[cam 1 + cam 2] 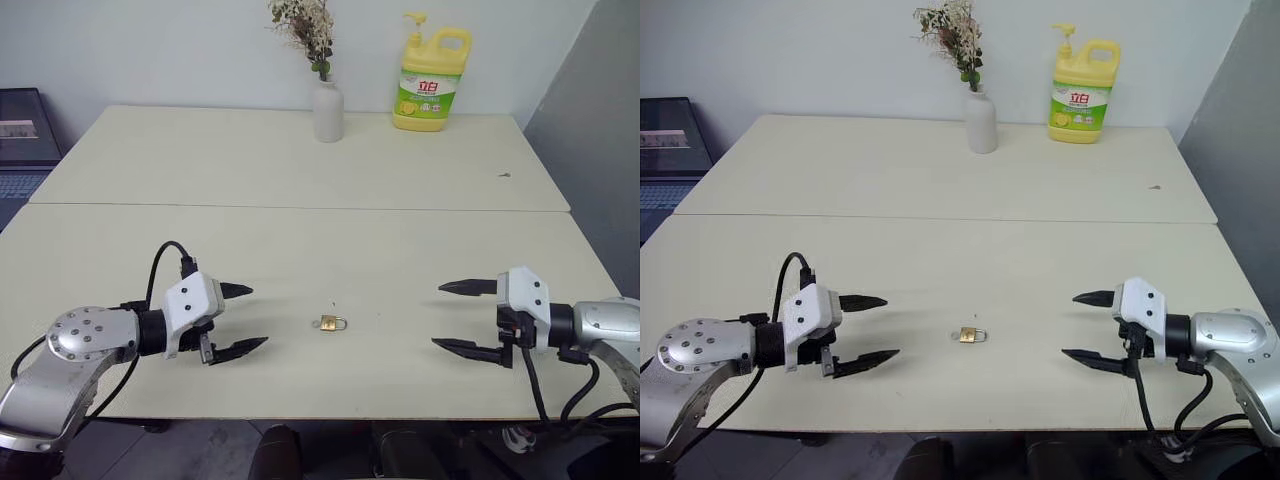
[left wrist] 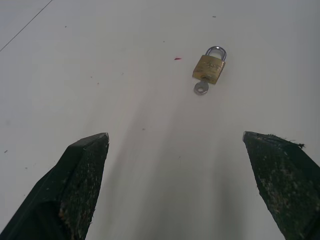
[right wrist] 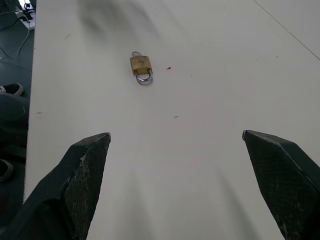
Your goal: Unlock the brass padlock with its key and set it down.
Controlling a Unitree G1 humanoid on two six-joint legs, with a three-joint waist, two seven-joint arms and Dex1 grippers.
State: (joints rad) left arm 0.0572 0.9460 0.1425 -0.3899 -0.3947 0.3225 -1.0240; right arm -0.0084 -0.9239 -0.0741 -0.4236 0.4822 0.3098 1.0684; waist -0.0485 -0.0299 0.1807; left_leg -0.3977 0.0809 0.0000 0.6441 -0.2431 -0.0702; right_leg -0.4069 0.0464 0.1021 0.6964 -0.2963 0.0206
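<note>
Brass padlock: lies flat on the near table, about midway between the two grippers and touching neither. The shackle appears seated in the body.
Key: a small silvery key sticks out of the base of the lock body, at the end away from the shackle; its round bow rests on the tabletop.
Left gripper: hovers at the left of the padlock, well apart from it, pointing toward the centre of the table. Its two black fingers stand spread wide, with nothing between them.
Right gripper: hovers at the right of the padlock, well apart from it, pointing back toward the left gripper. Its fingers are likewise spread wide and carry nothing.
Near table: a pale cream top; the padlock sits well back from its near edge. A tiny red speck lies just beside the lock.
Far table: a second cream top butted against the near one along a straight seam.
Vase: white, upright, at the far edge of the far table, holding a sprig of dried flowers.
Detergent bottle: yellow with a pump top and a green and white label, upright to the right of the vase, against the wall.
Laptop: dark, at the far left, beyond the tables.
</note>
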